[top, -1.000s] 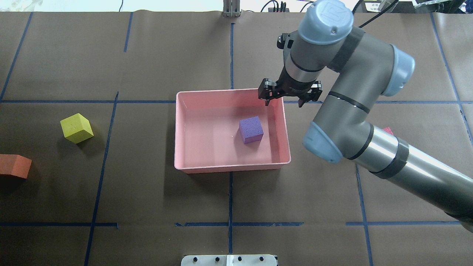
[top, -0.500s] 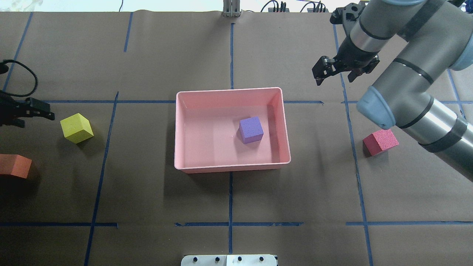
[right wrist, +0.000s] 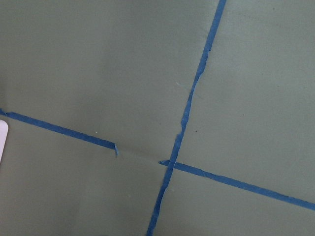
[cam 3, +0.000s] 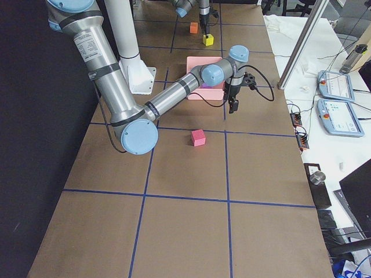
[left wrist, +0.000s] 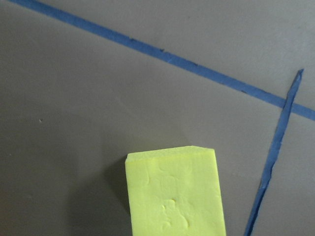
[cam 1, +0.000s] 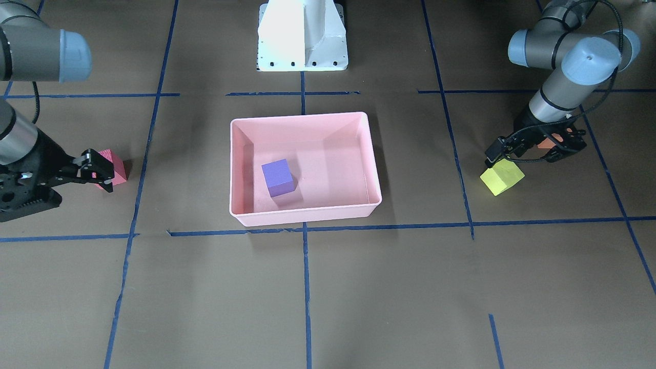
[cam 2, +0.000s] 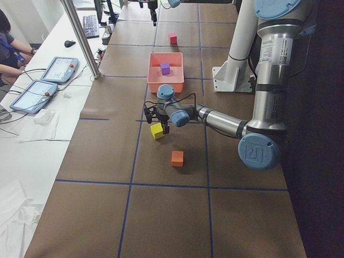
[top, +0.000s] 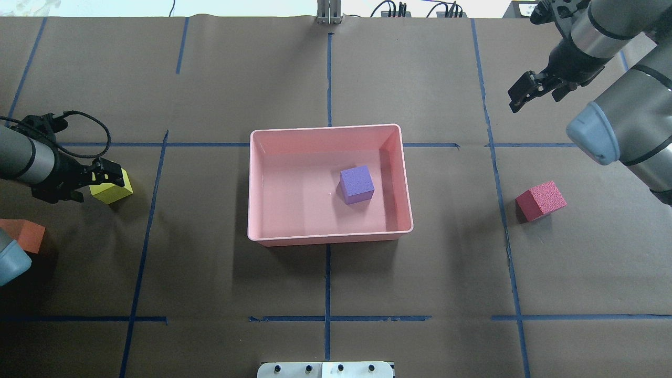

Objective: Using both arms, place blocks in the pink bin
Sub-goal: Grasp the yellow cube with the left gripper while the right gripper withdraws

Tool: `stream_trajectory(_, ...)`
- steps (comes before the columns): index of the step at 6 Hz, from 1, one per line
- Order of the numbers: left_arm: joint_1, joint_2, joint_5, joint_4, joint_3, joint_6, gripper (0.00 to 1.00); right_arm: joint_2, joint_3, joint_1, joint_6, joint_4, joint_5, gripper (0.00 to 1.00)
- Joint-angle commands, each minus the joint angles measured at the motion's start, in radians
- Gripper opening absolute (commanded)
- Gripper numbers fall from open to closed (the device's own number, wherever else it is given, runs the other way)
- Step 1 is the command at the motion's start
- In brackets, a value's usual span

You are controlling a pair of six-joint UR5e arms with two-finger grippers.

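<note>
**Now: left arm over yellow, one of four binned**

Only the purple block (top: 357, 184) sits in the pink bin (top: 294, 240), right of centre on its floor. The left gripper (cam 1: 521, 154) hangs just above the yellow block (top: 116, 192), jaws spread wide and holding nothing. The right gripper (top: 534, 100) is high at the far right, jaws apart and empty, well apart from the red-pink block (top: 541, 201). The orange block (top: 23, 235) lies near the yellow one, untouched.

Risks:
- Yellow lies skewed to the tape grid and sits low in the left wrist view. If the descent is off-centre, a finger could land on top or catch a corner, and the foam would twist or skid away.
- Both arms carrying to the bin together could crowd each other over it.
- A block released onto the purple one might bounce over the low wall.
</note>
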Motion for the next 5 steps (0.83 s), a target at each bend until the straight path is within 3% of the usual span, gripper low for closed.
stream_trajectory(1, 0.006, -0.023, 0.004, 0.003, 0.039, -0.005, 1.0, -0.007, 0.0, 0.006, -0.017, 0.001, 0.001, 1.0)
stream_trajectory(4, 0.006, -0.062, 0.007, 0.003, 0.105, 0.005, 1.0, -0.012, 0.011, 0.006, -0.017, 0.001, -0.002, 1.0)
stream_trajectory(5, 0.018, -0.06, 0.007, 0.003, 0.111, 0.006, 0.93, -0.021, 0.012, 0.006, -0.017, 0.004, -0.004, 1.0)
